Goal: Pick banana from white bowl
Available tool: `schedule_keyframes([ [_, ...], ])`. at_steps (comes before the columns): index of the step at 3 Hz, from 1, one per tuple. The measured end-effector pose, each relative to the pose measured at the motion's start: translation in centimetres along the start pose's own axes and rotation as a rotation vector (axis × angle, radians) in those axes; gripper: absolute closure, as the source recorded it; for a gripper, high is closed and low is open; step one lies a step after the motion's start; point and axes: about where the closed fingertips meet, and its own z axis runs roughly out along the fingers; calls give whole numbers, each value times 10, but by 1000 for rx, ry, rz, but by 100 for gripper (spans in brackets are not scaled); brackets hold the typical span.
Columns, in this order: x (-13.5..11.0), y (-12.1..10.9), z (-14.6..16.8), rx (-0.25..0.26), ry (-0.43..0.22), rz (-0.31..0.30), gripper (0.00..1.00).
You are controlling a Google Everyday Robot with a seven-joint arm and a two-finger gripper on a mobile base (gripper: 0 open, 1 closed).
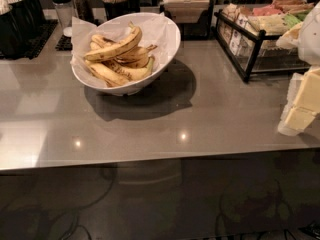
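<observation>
Grey desk (210, 124) is occupied at its rear left by the white bowl (157, 69). At the right edge, well apart from the bowl, the hand (302, 104) is seen; it is open and empty. The banana (114, 48) is laid atop the pile (122, 70) inside the bowl.

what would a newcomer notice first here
The white bowl heaped with speckled bananas, upper left on the grey counter, grabs the eye; the longest banana lies on top. The robot's tool hangs at the right edge, away from the bowl, near a black wire rack of packets.
</observation>
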Motion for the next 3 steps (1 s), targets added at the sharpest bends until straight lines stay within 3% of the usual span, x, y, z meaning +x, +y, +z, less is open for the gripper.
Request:
schedule_keyframes([
  [2,-4,-2,-2,4,-6,-15,0],
  [3,-36,-15,2,-20,-64,-113,0],
])
